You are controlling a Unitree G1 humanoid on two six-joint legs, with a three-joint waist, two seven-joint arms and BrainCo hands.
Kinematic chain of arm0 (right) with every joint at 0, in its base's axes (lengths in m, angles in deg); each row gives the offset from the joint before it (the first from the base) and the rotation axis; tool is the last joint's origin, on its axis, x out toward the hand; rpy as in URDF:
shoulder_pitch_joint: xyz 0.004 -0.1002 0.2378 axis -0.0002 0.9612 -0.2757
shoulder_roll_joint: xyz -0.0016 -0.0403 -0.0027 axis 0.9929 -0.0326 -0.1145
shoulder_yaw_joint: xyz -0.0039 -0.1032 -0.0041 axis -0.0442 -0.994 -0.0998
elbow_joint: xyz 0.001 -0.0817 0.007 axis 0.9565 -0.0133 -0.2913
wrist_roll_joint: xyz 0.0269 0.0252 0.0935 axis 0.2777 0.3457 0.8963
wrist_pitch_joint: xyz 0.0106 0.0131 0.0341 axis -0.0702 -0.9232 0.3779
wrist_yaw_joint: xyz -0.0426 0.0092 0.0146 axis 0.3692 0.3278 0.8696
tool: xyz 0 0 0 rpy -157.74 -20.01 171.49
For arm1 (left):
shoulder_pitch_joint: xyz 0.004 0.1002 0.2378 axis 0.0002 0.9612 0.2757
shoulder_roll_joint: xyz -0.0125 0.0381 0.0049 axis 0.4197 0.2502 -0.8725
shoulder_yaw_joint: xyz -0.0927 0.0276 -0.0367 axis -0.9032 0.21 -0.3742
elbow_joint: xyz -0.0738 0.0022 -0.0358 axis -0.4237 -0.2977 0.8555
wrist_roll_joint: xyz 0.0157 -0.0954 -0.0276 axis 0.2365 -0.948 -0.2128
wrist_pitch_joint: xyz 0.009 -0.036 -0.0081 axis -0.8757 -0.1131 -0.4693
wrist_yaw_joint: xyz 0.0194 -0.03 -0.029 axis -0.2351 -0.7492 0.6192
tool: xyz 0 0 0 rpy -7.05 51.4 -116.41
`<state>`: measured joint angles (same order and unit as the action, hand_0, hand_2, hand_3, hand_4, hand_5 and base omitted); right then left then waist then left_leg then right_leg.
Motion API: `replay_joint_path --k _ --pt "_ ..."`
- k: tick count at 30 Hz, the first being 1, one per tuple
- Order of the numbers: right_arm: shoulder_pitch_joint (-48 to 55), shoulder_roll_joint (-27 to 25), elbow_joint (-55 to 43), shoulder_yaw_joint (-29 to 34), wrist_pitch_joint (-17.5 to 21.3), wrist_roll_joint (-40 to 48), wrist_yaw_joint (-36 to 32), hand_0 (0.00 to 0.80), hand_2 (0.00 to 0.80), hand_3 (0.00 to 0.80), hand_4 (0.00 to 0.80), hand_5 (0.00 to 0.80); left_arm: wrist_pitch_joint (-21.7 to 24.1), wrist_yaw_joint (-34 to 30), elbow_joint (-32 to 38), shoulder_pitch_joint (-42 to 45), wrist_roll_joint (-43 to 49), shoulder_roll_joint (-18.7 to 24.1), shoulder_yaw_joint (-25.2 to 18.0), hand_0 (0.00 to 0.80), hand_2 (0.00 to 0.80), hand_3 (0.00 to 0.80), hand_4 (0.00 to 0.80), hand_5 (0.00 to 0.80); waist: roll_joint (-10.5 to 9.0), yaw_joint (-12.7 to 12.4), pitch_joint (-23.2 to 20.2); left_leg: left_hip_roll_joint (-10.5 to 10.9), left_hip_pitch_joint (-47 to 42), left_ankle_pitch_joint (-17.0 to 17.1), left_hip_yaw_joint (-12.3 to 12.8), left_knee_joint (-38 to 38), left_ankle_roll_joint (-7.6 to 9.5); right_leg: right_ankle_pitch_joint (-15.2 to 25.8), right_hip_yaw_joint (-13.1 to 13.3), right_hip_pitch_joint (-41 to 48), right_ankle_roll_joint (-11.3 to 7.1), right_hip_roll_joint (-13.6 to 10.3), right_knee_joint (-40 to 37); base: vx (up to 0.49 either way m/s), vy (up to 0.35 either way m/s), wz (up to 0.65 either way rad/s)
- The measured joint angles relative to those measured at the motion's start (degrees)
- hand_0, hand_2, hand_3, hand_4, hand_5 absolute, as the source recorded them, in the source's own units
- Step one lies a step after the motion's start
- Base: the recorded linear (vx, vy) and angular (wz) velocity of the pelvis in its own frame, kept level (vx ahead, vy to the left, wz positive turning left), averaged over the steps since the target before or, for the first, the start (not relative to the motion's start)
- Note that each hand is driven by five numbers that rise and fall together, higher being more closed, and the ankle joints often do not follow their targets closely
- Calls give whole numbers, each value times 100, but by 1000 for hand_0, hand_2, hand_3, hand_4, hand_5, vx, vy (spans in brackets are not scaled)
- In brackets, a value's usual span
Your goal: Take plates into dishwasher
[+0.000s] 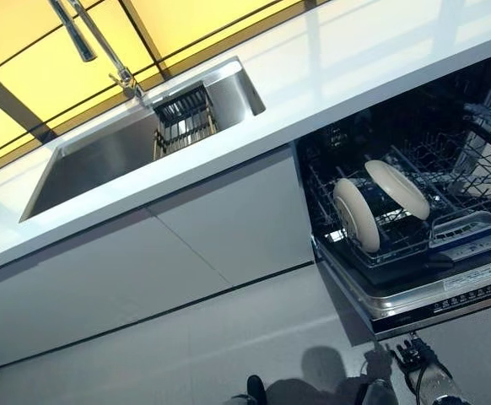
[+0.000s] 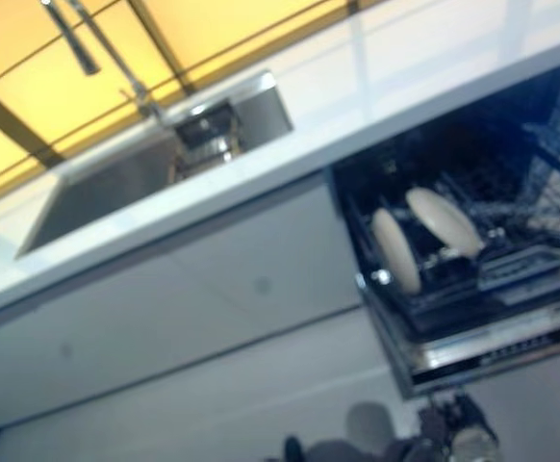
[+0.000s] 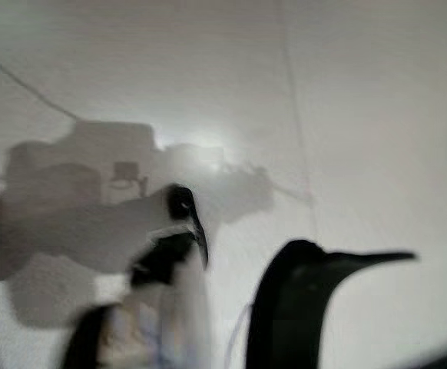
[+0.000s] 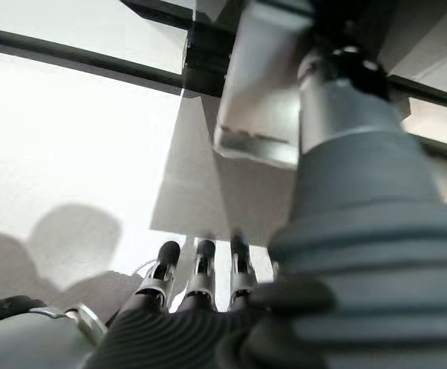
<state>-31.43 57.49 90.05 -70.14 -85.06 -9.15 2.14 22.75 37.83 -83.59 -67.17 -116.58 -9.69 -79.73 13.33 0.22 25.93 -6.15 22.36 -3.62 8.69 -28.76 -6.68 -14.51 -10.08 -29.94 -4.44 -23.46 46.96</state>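
Right hand (image 1: 420,361) hangs low at the bottom of the head views, just below the open dishwasher door; its silver dark-tipped fingers (image 4: 199,270) extend straight in a row over the pale floor, spread slightly apart and holding nothing. Left hand (image 3: 179,231) appears only in its own wrist view, above the same pale floor; two dark-tipped fingers extend outward, loose and not clamped on any object.

Two round cream-coloured plates (image 1: 357,213) stand on edge in the black wire lower rack (image 1: 397,245) of the built-in dishwasher (image 1: 448,291). The plates sit side by side, leaning, with the second plate (image 1: 397,187) just behind and to the right of the first. The rack is pulled out over the lowered stainless door. A second wire rack (image 1: 473,139) shows deeper inside the dark cavity, above and behind the plates.

White countertop (image 1: 330,76) runs above the dishwasher. A rectangular stainless steel sink (image 1: 102,156) is set into it, well apart from the dishwasher toward the left, with a small wire basket (image 1: 182,122) at its right end and a slim metal tap (image 1: 94,38) rising behind it. Flat white cabinet fronts (image 1: 186,245) fill the space under the sink.
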Motion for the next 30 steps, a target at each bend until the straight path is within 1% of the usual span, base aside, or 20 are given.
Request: replay_joint_path --k 3,5,9,12,13,14,15,16,17,18,21,22,23,25,26,27,30 --pt "-35 -137 -47 -66 -1 146 -206 0 0 0 0 0 -77 25 27 58 0 0 0 0 0 0 0 0 19 -41 29 7 175 -25 -107 -196 -13 -23 0 -150 54 -17 156 -20 -13 5" --pt "-69 -263 -67 -115 16 334 -210 0 0 0 0 0 -113 47 84 63 -3 0 19 0 0 0 0 0 54 -124 46 7 278 -26 -121 -308 -13 -18 3 -243 69 -45 246 -11 -6 -2" --pt "-157 -340 -68 -115 37 765 -224 0 0 0 0 0 -179 61 183 143 -50 4 37 0 0 0 0 0 74 -130 71 21 437 -20 -156 -432 -3 -15 5 -350 74 -91 328 -9 1 8" --pt "-189 -351 -69 -136 48 1071 -239 0 0 0 0 0 -209 58 216 182 -52 12 35 0 0 0 0 0 78 -267 68 22 442 -5 -155 -359 17 -8 -13 -357 83 -88 307 7 9 2" --pt "-218 -347 -69 -142 51 1149 -264 0 0 0 0 0 -226 50 218 225 -50 33 36 0 0 0 0 0 38 -270 97 31 472 -57 -147 -579 85 18 -59 -357 126 -171 327 30 22 6" --pt "-235 -352 -82 -142 64 1182 -366 0 0 0 0 0 -251 48 216 284 -48 33 37 0 0 0 0 0 45 -251 92 77 524 -379 -49 -1030 188 16 -126 -362 122 -256 420 34 24 4" --pt "-235 -354 -96 -143 65 1220 -409 0 0 0 0 0 -260 47 216 298 -48 34 37 0 0 0 0 0 45 -257 92 97 537 -462 -41 -1073 202 15 -147 -368 121 -258 438 26 18 -10" --pt "-240 -361 -154 -150 70 1301 -474 0 0 0 0 0 -268 47 214 308 -44 36 33 0 0 0 0 0 60 -311 82 94 539 -507 -47 -1067 181 25 -163 -364 106 -277 446 16 9 -8" --pt "-255 -369 -174 -151 74 1375 -499 0 0 0 0 0 -266 41 232 305 -40 36 31 0 0 0 0 0 65 -326 78 74 536 -490 -84 -1007 207 32 -183 -325 102 -258 392 0 0 0" --pt "-276 -370 -174 -150 83 1406 -520 0 0 0 0 0 -253 36 253 305 -40 57 18 0 0 0 0 0 62 -329 80 106 523 -478 -103 -972 222 33 -231 -267 106 -254 345 20 4 12" --pt "-276 -370 -174 -150 83 1406 -520 0 0 0 0 0 -253 36 253 305 -40 57 18 0 0 0 0 0 62 -329 80 106 523 -478 -103 -972 222 33 -231 -267 106 -254 345 9 0 6" --pt "-510 -358 -211 -161 177 1563 -756 0 0 0 0 0 -264 32 262 435 -36 78 17 0 0 0 0 0 11 -443 116 126 423 -445 -119 -893 268 38 -307 -173 128 -281 316 92 -21 6" --pt "-602 -376 -308 -245 197 1580 -887 0 0 0 0 0 -278 32 256 485 -31 80 17 0 0 0 0 0 12 -441 115 122 400 -445 -124 -868 266 38 -321 -105 126 -273 303 110 -40 10" --pt "-716 -424 -320 -338 211 1720 -915 0 0 0 0 0 -283 15 279 477 1 122 -15 0 0 0 0 0 -3 -501 124 103 237 -438 -181 -838 276 44 -470 125 125 -277 218 75 -46 9" --pt "-735 -434 -350 -336 249 1746 -957 0 0 0 0 0 -283 -2 306 479 25 168 -12 0 0 0 0 0 -22 -577 138 90 158 -414 -214 -868 307 45 -490 222 132 -273 230 35 -27 5" --pt "-829 -456 -421 -339 286 1760 -1048 0 0 0 0 0 -285 -8 321 486 28 176 -13 0 0 0 0 0 -23 -608 138 81 121 -429 -238 -892 262 34 -522 306 122 -275 226 40 -24 5" --pt "-1395 -516 -712 -382 352 1778 -1240 0 0 0 0 0 -293 -26 403 479 77 207 -10 0 0 0 0 0 -22 -649 138 89 121 -431 -264 -882 250 39 -584 388 112 -289 181 64 -44 10"
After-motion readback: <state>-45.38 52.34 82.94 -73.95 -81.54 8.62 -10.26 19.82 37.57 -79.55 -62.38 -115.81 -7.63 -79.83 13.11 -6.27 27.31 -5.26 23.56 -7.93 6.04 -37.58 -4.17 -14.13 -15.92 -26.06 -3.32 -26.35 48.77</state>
